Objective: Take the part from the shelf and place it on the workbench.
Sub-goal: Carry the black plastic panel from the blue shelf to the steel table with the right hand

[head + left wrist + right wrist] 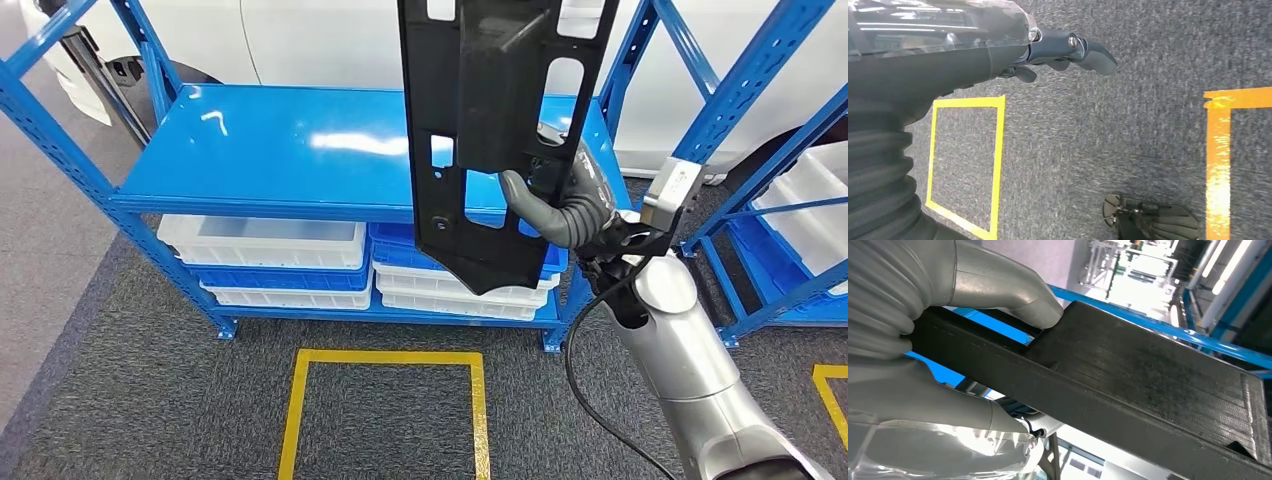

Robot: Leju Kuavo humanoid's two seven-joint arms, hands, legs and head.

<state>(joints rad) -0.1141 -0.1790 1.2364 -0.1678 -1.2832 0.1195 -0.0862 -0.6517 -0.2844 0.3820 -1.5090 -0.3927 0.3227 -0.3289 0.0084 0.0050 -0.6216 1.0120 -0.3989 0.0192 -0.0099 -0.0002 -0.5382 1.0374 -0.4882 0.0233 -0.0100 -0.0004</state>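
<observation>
Right hand (575,205) grips long black part (495,130), held upright in the air in front of blue shelf (290,150). Left hand (1068,52) hangs over grey carpet (1128,140), fingers extended, holding nothing. White and blue bins (270,255) sit under the shelf top.

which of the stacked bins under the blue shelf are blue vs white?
The blue bins are the layer sandwiched in the left stack, plus the top one on the right. The white bins sit at the top and bottom on the left and lower right.
</observation>
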